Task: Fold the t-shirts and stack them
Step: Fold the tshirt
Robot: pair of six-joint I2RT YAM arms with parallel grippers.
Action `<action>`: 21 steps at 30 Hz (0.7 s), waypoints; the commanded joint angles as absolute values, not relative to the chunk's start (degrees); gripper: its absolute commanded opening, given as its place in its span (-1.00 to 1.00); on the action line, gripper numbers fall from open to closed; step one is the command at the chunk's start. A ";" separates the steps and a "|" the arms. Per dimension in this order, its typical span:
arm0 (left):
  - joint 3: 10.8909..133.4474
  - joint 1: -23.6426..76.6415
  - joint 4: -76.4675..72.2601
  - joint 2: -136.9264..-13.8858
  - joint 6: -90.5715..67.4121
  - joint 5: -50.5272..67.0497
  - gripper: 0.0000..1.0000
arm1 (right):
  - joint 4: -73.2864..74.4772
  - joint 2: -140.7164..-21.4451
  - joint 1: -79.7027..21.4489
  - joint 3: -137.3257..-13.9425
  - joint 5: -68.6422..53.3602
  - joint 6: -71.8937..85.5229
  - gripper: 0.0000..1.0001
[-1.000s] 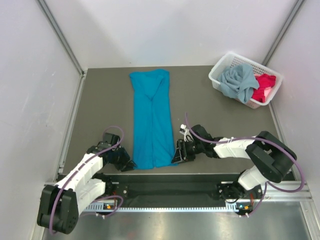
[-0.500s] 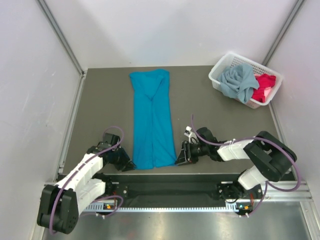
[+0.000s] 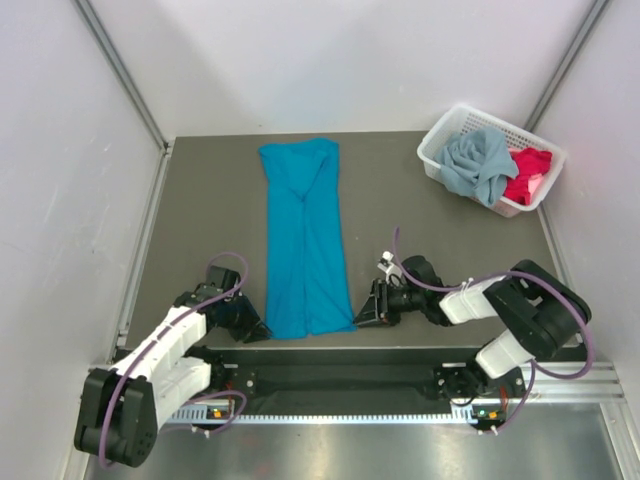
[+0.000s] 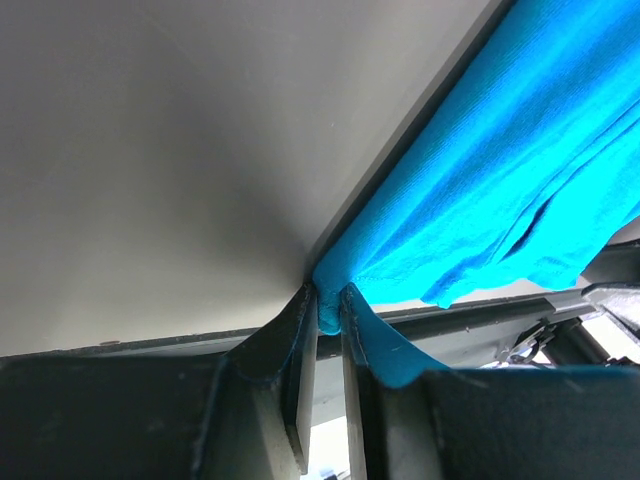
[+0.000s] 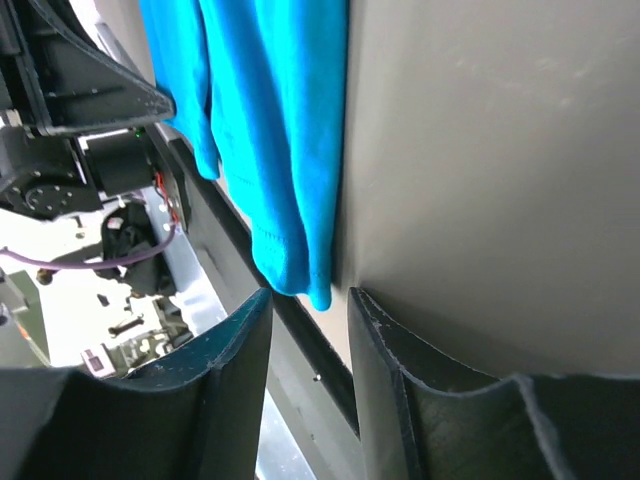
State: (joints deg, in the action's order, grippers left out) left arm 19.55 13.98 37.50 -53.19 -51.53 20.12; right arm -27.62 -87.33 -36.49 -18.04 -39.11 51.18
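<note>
The teal-blue t-shirt (image 3: 303, 240) lies on the table as a long narrow strip running from far to near. My left gripper (image 3: 258, 330) sits low at its near left corner. In the left wrist view that gripper (image 4: 327, 305) is shut on a pinch of the teal cloth (image 4: 480, 190). My right gripper (image 3: 366, 314) lies just right of the near right corner. In the right wrist view it (image 5: 310, 305) is open, and the shirt's corner (image 5: 290, 230) hangs just ahead of its fingertips, not between them. The grey-blue t-shirt (image 3: 478, 165) and the red-pink t-shirt (image 3: 528, 175) lie crumpled in the basket.
The white lattice basket (image 3: 436, 150) stands at the far right corner of the dark table (image 3: 200, 220). White walls close in the left, back and right sides. A black rail runs along the near edge by the arm bases.
My right gripper has drawn back to the right, off the shirt's near right edge, with its jaws a little narrower. The left gripper has stayed at the near left corner.
</note>
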 commanded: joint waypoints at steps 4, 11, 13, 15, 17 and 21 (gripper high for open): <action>19.77 14.24 37.00 -54.40 -50.36 20.74 -0.60 | -29.09 -91.05 -34.63 -20.21 -37.18 49.83 -0.29; 19.69 14.24 36.65 -54.84 -50.10 20.83 -0.61 | -21.54 -93.60 -34.63 -24.52 -37.53 43.60 -0.37; 19.51 14.24 36.74 -55.02 -50.01 20.74 -0.61 | -19.43 -94.04 -34.63 -25.05 -37.00 42.11 -0.40; 19.51 14.24 36.56 -55.20 -50.01 20.66 -0.63 | -19.07 -94.48 -34.63 -25.05 -37.00 41.49 -0.47; 19.51 14.24 36.39 -55.20 -50.10 20.83 -0.63 | -19.25 -95.01 -34.63 -24.96 -37.09 41.22 -0.49; 19.51 14.24 36.21 -55.37 -50.10 20.83 -0.63 | -17.76 -95.45 -35.33 -25.49 -37.18 39.38 -0.47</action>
